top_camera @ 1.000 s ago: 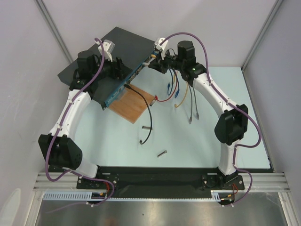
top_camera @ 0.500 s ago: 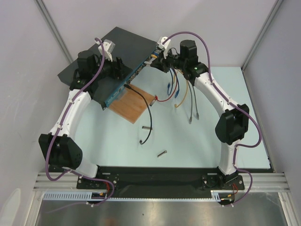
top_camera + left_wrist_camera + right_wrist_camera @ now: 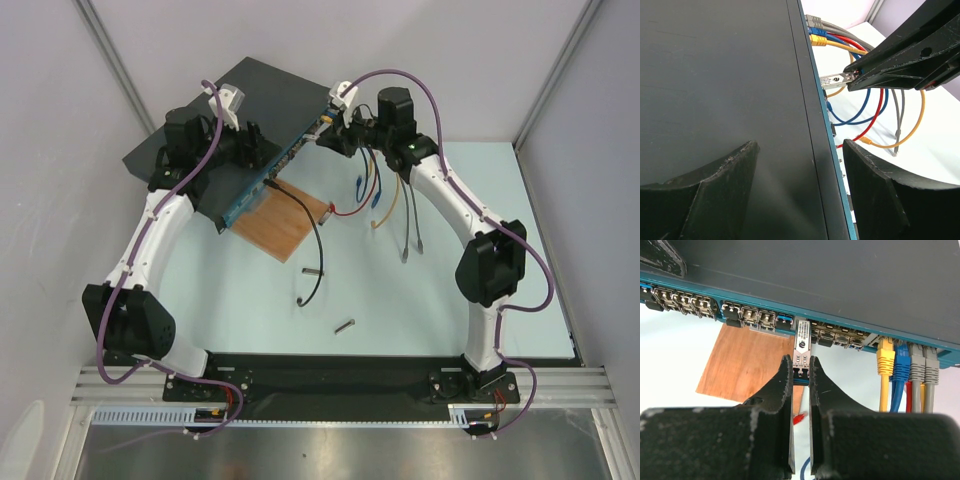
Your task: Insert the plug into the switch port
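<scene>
The switch [image 3: 250,110] is a flat black box with a blue front face of ports [image 3: 740,310], lying at the back left. My right gripper [image 3: 800,365] is shut on a small silver plug [image 3: 802,347]. The plug's front end sits in a port opening on the blue face, and most of its body still sticks out [image 3: 832,80]. In the top view the right gripper [image 3: 328,128] is at the face's far end. My left gripper [image 3: 800,147] is open over the switch's front edge, one finger above the black top [image 3: 730,75] and the other beyond the blue face.
Yellow, blue, grey and red cables [image 3: 900,365] are plugged in just right of the plug and trail over the table [image 3: 385,200]. A brown wooden board [image 3: 290,218] lies below the face. A black cable [image 3: 316,250] and two small metal pins [image 3: 345,325] lie nearer.
The right wrist shifted slightly away from the switch face and came back to where it was. The left arm has held still.
</scene>
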Robot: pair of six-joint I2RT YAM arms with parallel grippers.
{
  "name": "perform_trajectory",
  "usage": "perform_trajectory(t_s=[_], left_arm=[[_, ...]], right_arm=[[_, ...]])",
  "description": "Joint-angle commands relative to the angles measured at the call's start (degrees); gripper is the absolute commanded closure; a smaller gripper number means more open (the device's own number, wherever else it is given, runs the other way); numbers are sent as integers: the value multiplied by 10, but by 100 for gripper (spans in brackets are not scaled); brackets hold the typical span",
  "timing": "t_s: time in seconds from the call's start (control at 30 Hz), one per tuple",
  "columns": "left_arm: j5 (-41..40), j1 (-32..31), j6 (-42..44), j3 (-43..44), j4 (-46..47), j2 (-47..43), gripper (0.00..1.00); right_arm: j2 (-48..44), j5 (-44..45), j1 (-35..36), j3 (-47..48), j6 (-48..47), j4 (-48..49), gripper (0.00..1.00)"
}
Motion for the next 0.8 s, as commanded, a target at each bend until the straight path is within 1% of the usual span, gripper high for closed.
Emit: perform_trajectory(t_s=[0.0, 0.4, 0.77], left_arm=[[6, 6, 9, -2, -10, 2, 25], [10, 7, 5, -3, -5, 5, 25], [11, 7, 2, -2, -3, 5, 25]], right_arm=[[7, 0, 3, 22, -5, 19, 100], [-1, -16, -12, 32, 1, 8, 100], [23, -21, -12, 56, 16, 14, 100]])
